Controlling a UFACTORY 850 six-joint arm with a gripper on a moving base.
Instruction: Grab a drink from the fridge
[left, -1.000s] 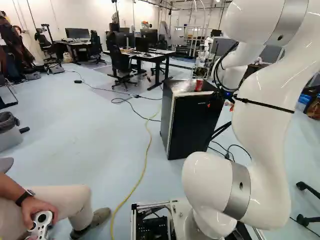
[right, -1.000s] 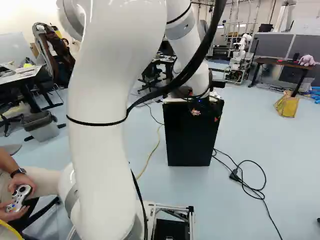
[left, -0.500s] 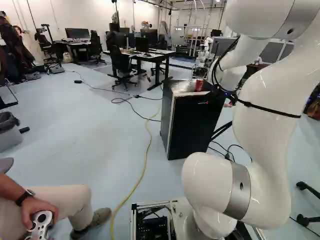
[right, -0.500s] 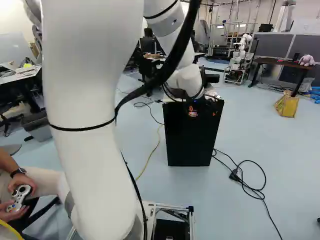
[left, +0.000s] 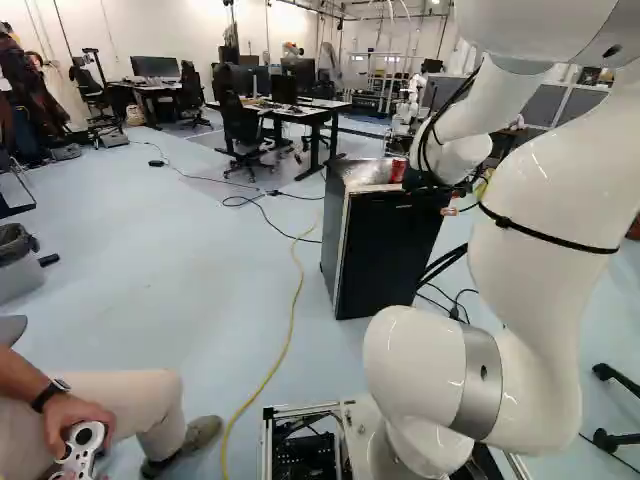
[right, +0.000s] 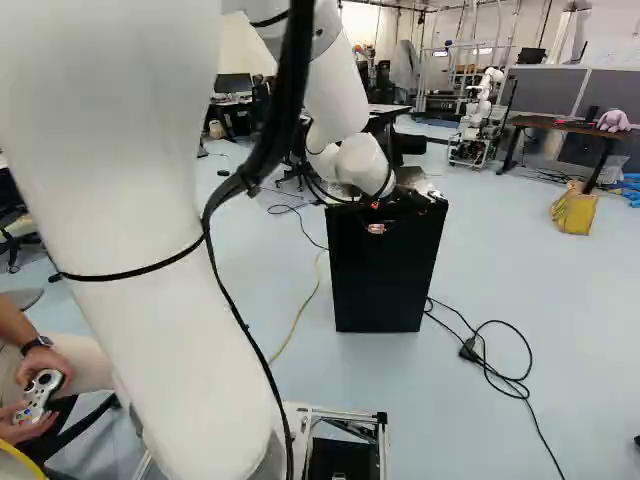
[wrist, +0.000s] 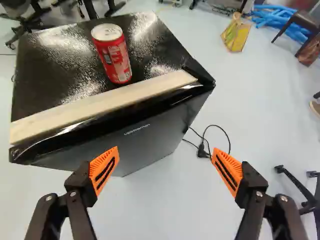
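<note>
The white arm (left: 440, 380) is seen rising beside an open metal frame (left: 300, 411) at the foot of the left base view; a wheeled chair base (left: 612, 438) is noted at the right of that view, and a yellow cable (left: 291, 320) is seen running along the pale floor towards the fridge.

The gripper (right: 377, 214) is found at the front of the fridge, below the level of its top; in the wrist view the gripper (wrist: 165, 151) is recorded as wide open, its orange pads (wrist: 104, 170) standing well apart, with nothing held between them; whether the door is touched by either finger cannot be told.

The black fridge (left: 385, 255) is found upright on the floor, its door (wrist: 150, 142) apparently closed; a pale strip (wrist: 105, 105) is seen along the front edge of its top; the red drink can (wrist: 115, 57) is located on that top, upright, just behind the strip, ahead of the gripper and apart from it.

Black cables (right: 510, 380) with a plug are noted on the floor to the right of the fridge; farther off, a yellow bag (right: 574, 210), an office chair (left: 240, 128), a desk with monitors (left: 283, 90), another robot (right: 482, 95) and a dark table (right: 560, 124) bearing a plush toy (right: 613, 121) are observed.
</note>
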